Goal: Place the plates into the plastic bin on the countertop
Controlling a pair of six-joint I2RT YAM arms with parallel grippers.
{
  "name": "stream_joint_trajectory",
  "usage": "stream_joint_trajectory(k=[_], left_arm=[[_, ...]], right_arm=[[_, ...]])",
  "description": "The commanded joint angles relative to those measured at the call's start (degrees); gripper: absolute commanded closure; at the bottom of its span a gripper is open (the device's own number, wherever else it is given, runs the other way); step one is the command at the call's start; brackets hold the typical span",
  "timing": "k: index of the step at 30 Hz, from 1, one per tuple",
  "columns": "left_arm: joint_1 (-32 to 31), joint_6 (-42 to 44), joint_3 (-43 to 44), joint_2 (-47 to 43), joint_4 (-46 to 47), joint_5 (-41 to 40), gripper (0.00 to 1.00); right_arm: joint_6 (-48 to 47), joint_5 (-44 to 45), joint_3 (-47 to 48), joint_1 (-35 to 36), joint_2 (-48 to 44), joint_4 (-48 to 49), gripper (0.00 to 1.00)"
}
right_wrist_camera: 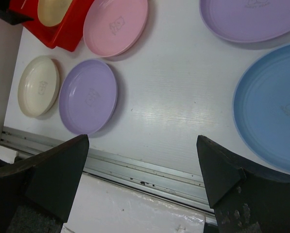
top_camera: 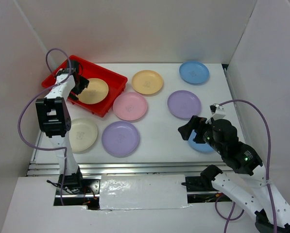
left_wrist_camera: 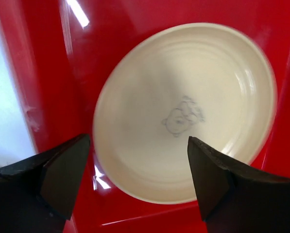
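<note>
The left gripper (left_wrist_camera: 136, 144) hangs over the red bin (top_camera: 114, 83) at the far left of the white tabletop (top_camera: 159, 128), its fingers (left_wrist_camera: 62, 170) spread wide and pinching nothing. A pale yellow plate (left_wrist_camera: 183, 107) lies flat on the bin's floor right under it; in the wrist view the plate's near edge sits between the two fingertips, and no contact with them shows. The plate fills the bin's right half. Seven plates rest on the tabletop outside the bin. A pink plate (top_camera: 130, 106) lies just beside the bin's right wall, an orange plate (top_camera: 147, 82) beyond it, and a far blue plate (top_camera: 194, 72) near the back right corner. A far purple plate (top_camera: 184, 104) sits right of centre. A cream plate (top_camera: 82, 134) and a near purple plate (top_camera: 120, 138) lie side by side near the metal rail (right_wrist_camera: 135, 170). The right gripper (right_wrist_camera: 142, 141) is also wide apart and empty, poised above the table's front right, with a near blue plate (right_wrist_camera: 273, 111) just beside its right finger and partly under the arm.
</note>
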Motion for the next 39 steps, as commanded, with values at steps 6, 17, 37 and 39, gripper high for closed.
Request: stream_joint_trajectory(k=[6,17,37,39], left_arm=[[-7.01,9.38,2.86,-12.12,0.26,-3.15,0.01],[-32.75,21.1,-27.71,-34.56,5.36,0.45,0.01],[-49.32,-24.34,-67.28,-64.11,-1.67,-17.66,0.01],[-47.56,-22.59,-68.07,-63.59,0.08,-17.13,0.01]], right_arm=[[0.67,-0.67,-0.55,0.76,-0.15,2.97,0.0],[2.43,-5.41,-8.11,1.81,3.36,10.88,0.0],[2.52,-8.32,-9.52,5.68,1.52,11.94,0.0],[2.61,-7.79,-8.73,6.12,1.26,11.15,0.0]])
